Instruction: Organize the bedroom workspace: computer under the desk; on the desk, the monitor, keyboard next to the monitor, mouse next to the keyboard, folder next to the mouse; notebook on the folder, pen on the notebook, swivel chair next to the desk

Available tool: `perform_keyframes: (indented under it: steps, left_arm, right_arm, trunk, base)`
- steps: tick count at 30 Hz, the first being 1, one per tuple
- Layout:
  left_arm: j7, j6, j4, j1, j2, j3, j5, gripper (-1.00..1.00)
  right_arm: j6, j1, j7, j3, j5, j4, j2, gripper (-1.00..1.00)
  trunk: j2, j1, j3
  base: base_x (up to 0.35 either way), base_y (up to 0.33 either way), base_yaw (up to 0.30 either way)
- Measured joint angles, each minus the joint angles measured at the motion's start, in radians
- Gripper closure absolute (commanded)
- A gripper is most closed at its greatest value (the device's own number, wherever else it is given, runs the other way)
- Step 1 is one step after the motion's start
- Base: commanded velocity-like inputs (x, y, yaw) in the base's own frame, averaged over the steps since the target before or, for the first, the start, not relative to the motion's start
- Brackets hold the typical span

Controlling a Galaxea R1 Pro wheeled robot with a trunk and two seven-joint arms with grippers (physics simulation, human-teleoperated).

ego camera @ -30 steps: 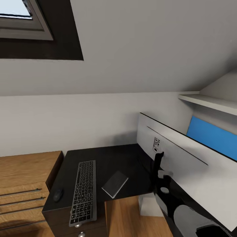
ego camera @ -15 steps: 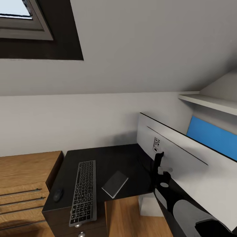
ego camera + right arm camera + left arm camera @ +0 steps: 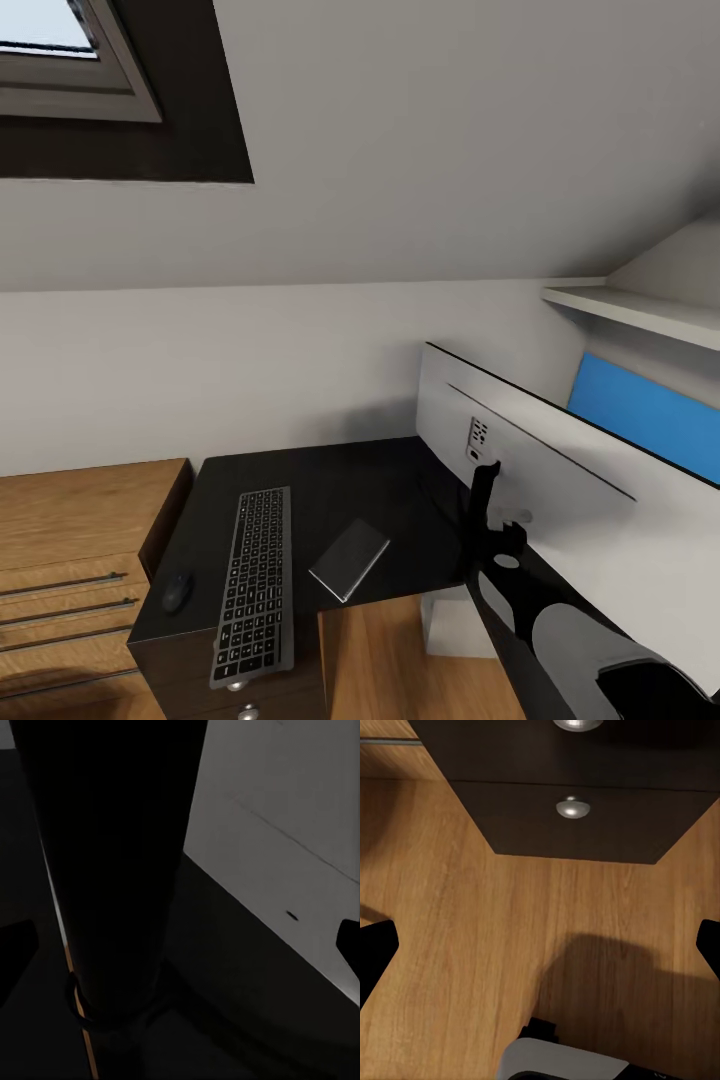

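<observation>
On the left of the head view we see a low wooden drawer cabinet (image 3: 70,560) with thin metal pulls, standing just beside the desk (image 3: 340,480), whose top is plain glossy black. The mouse (image 3: 177,591) lies near the desk's left front corner, a small rounded black shape. Just beside it, to its right, the keyboard (image 3: 254,585) runs lengthwise from the front edge toward the wall, flat and black with dark grey keys; we cannot read any legends on the keys at this size. Next comes the notebook (image 3: 349,557), a thin dark-covered slab with a pale edge, lying flat and turned at an angle near the desk's front edge, apart from the keyboard. Further right the monitor (image 3: 540,480) stands on the desk with its white back toward us, a small panel of dark ports near its black stand; no brand mark is legible there. Behind it a bright blue panel (image 3: 640,415) shows under a white shelf (image 3: 640,310).

In the left wrist view the left gripper (image 3: 540,945) hangs over wooden floor (image 3: 457,945) with its black fingertips (image 3: 373,949) spread wide, near a black drawer unit (image 3: 577,825) with round metal knobs. In the right wrist view the right gripper (image 3: 180,937) is likewise spread, its fingertips (image 3: 349,941) at the picture's edges, close to what seems to be the monitor's black stand.
</observation>
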Motion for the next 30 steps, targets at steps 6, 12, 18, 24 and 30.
perform_keyframes:
  steps: [6, 12, 18, 24, 30]
  left_arm:
    - [0.0, 0.0, 0.0, 0.001, 0.0, 0.0, 0.0, -1.0]
    - [0.0, 0.0, 0.0, 0.0, 0.0, 0.0, 0.0, -1.0]
    - [-0.001, -0.001, 0.0, 0.0, 0.0, 0.0, -0.001, -1.0]
    - [-0.001, 0.0, 0.0, 0.0, 0.0, 0.0, -0.001, -1.0]
    - [-0.001, -0.001, 0.0, 0.0, 0.0, 0.0, 0.0, -1.0]
  right_arm:
    - [-0.001, 0.0, 0.0, 0.001, 0.0, 0.002, 0.001, -1.0]
    - [-0.001, 0.0, 0.001, 0.002, 0.0, 0.003, 0.001, -1.0]
    - [-0.004, 0.0, 0.0, 0.002, 0.0, 0.003, 0.001, -1.0]
    - [-0.005, 0.0, 0.0, 0.001, 0.0, 0.003, 0.0, -1.0]
    - [-0.005, 0.0, 0.0, 0.001, 0.0, 0.003, 0.001, -1.0]
  trunk:
    - [0.0, 0.0, 0.0]
    - [0.0, 0.0, 0.0]
    - [0.0, 0.0, 0.0]
    - [0.0, 0.0, 0.0]
    - [0.0, 0.0, 0.0]
  base:
    - [0.0, 0.0, 0.0]
    - [0.029, 0.041, 0.0]
    - [0.016, 0.017, 0.0]
    - [0.002, 0.002, 0.0]
    - [0.075, 0.044, 0.0]
